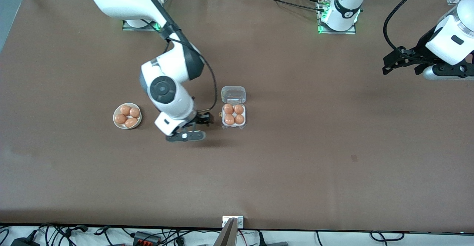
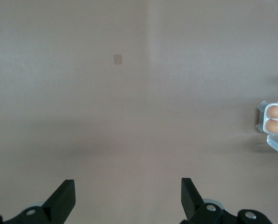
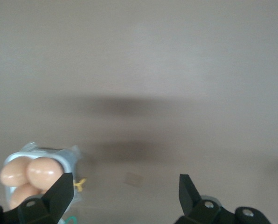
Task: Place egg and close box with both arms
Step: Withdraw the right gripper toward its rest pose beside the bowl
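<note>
The box [image 1: 233, 115] sits at mid-table with its clear lid [image 1: 233, 95] swung open and lying flat on the side toward the robot bases. Every cell of its white tray holds a brown egg [image 1: 228, 109]. My right gripper [image 1: 206, 119] is open and empty, low over the table beside the box, toward the right arm's end. The right wrist view shows the box [image 3: 36, 170] beside one fingertip [image 3: 59, 191]. My left gripper [image 1: 387, 67] is open and empty, waiting high over the left arm's end of the table. The left wrist view shows the box [image 2: 274, 119] far off.
A round white bowl [image 1: 127, 115] with several brown eggs stands toward the right arm's end, level with the box. A small dark mark [image 1: 354, 158] lies on the brown table. A metal bracket [image 1: 233, 222] sits at the table's front edge.
</note>
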`<state>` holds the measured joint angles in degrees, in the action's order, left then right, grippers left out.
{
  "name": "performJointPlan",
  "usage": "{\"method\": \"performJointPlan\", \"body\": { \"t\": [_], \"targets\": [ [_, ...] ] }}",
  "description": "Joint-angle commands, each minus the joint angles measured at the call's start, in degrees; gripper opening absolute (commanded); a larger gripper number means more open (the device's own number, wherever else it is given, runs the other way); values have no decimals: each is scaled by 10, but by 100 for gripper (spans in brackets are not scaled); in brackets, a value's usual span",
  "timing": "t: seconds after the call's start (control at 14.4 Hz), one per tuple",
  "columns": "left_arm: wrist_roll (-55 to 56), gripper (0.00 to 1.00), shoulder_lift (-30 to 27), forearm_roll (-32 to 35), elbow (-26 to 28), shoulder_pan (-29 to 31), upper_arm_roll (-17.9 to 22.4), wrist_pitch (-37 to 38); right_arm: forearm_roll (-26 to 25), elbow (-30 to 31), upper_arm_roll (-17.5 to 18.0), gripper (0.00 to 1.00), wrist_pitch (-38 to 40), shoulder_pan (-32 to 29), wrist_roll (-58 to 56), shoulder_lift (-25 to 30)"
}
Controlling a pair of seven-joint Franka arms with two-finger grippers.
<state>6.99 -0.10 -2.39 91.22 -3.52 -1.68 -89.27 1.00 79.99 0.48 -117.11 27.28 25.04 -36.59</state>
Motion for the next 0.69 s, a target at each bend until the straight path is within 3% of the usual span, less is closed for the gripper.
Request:
{"method": "performJointPlan", "body": {
  "t": [0.0, 0.35, 0.55, 0.62],
  "targets": [
    [-6, 100, 12, 9, -17, -3, -3, 53, -5, 3, -33, 100, 48, 1, 1, 35],
    [-15, 100, 31, 7, -18, -4, -4, 79, -3, 3, -103, 100, 86, 0, 0, 60],
    [-48, 100, 37, 12, -17, -3, -4, 80, -2, 3, -113, 100, 115, -13, -7, 78],
    [-51, 91, 40, 12, -17, -3, -4, 79, -1, 3, -112, 100, 116, -22, -7, 82]
  ]
}}
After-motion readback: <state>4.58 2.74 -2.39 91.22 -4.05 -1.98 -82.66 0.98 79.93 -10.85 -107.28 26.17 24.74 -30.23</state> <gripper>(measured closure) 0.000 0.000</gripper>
